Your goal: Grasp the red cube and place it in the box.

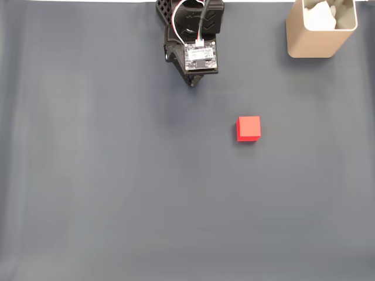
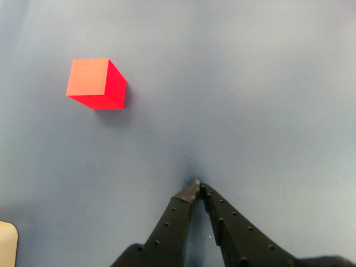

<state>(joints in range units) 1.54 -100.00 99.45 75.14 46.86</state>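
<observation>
Nearest the wrist camera: the gripper (image 2: 196,186), two black fingers (image 2: 172,222) rising from the bottom edge and meeting at their tips. Jaws closed, nothing between them, only a thin sliver of mat showing lower down where the fingers part. The tips sit low over the mat; contact with it cannot be told.

In the fixed view the gripper (image 1: 192,82) hangs at the top centre, under the arm's black housing with a small white circuit board (image 1: 201,57) and a bundle of wires (image 1: 202,20) running up off the frame.

One red cube (image 2: 95,83) lies free on the blue-grey mat (image 2: 267,100), up and to the left of the fingertips in the wrist view, well apart from them. In the fixed view the red cube (image 1: 248,128) sits right of centre, below and to the right of the gripper. Bare mat lies between cube and fingers.

One box (image 1: 319,29), beige, rounded corners, stands upright at the top right corner of the fixed view, well apart from the cube. Its mouth shows something whitish inside; too unclear to name. A pale rounded corner (image 2: 6,245) pokes in at the wrist view's lower left edge; probably the box, not certain.

Count: one cube, one box, one gripper.
</observation>
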